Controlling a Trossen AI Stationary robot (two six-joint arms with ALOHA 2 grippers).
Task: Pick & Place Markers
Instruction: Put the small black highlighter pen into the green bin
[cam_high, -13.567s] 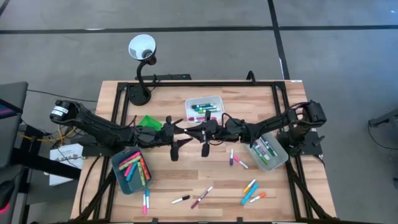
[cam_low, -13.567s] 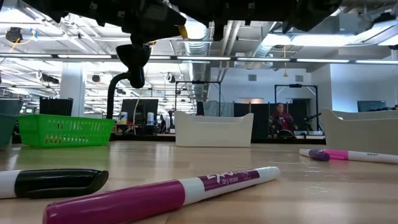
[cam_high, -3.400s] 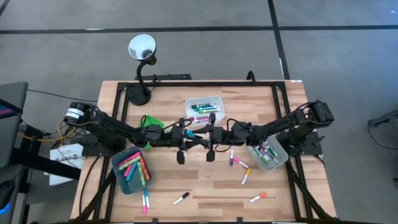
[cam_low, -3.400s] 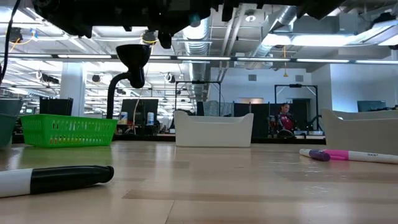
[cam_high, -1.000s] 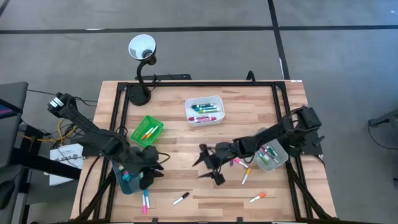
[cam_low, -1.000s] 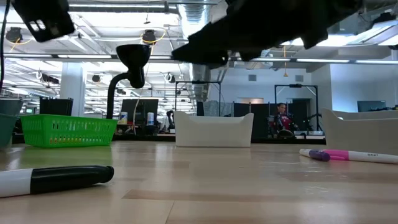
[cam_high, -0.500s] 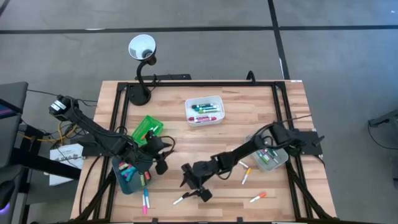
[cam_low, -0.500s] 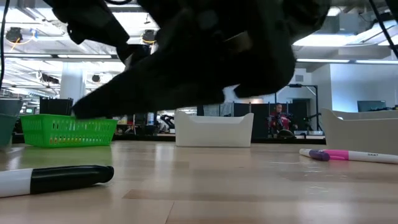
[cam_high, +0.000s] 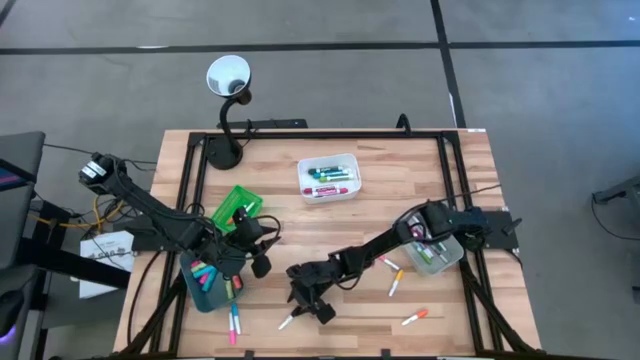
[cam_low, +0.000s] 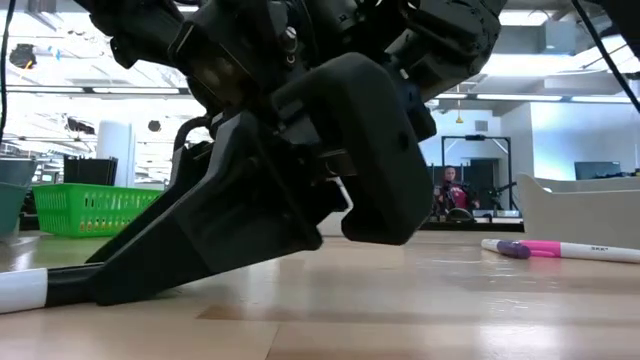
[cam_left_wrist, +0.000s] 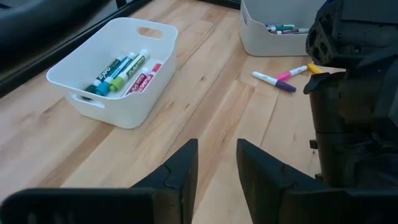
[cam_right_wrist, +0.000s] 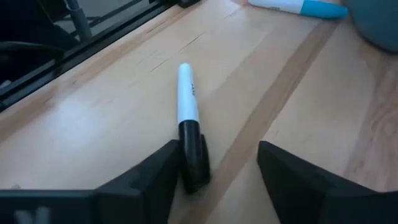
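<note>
A black-capped marker with a white barrel lies flat on the wooden table near its front edge, also seen in the high view. My right gripper is open and low over it, slanting down, one finger on each side of the cap end. In the low view one finger reaches the table by the marker. My left gripper hangs open and holds nothing, just past the teal tray of markers. My right gripper's fingers stand on either side of the marker's black cap, slanting down from the table's right. One finger is right beside the cap. Whether it touches the cap, I cannot tell. The marker lies flat on the table.
A white tray of markers sits at the far middle, a green basket at the left and a clear grey tray at the right. Loose markers lie at the front left and front right. A lamp stands at the far left.
My right gripper has gone toward the table's left and near edges and down, from mid-table to the black-capped marker. My left gripper has swung from over the teal tray toward the far edge and turned, then kept still.
</note>
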